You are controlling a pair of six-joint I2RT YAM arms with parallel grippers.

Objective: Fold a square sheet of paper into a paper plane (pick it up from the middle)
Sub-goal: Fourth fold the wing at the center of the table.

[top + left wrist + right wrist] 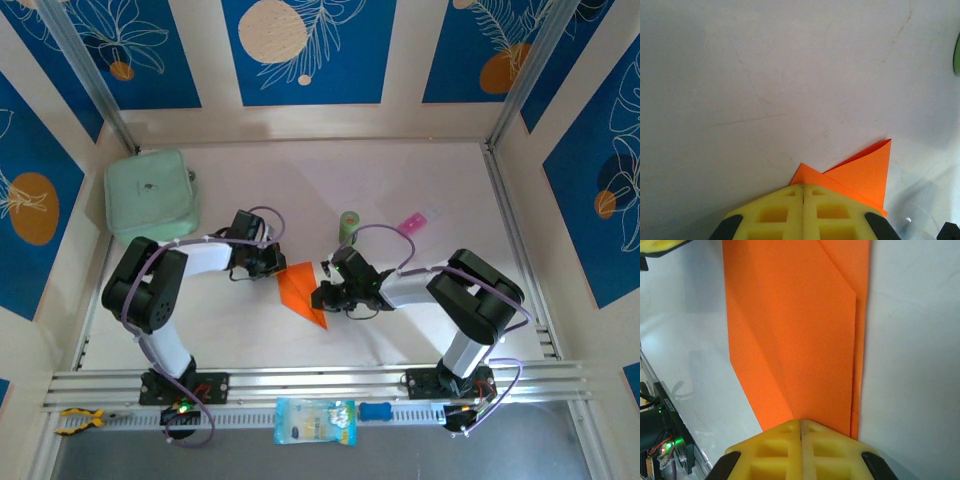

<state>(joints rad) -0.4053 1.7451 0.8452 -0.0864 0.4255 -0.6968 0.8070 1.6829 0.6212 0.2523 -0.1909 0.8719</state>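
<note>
The orange sheet of paper [300, 291] lies folded into a pointed, layered shape on the white table between the two arms. My left gripper [272, 264] is shut, its yellow fingertips together and resting on the paper's upper-left end [865, 170]. In the left wrist view the gripper [803, 186] covers part of that end. My right gripper [322, 296] is shut too. Its closed tips [800, 421] sit on the long folded strip of paper [800, 340], which runs away from them with creases showing. The paper looks flat under both grippers, not lifted.
A mint-green pouch [150, 196] sits at the back left. A small green can [348, 226] and a pink packet [418, 220] stand behind the right gripper. The aluminium rail [320, 380] runs along the near edge, with a packet [315, 421] and tools below it.
</note>
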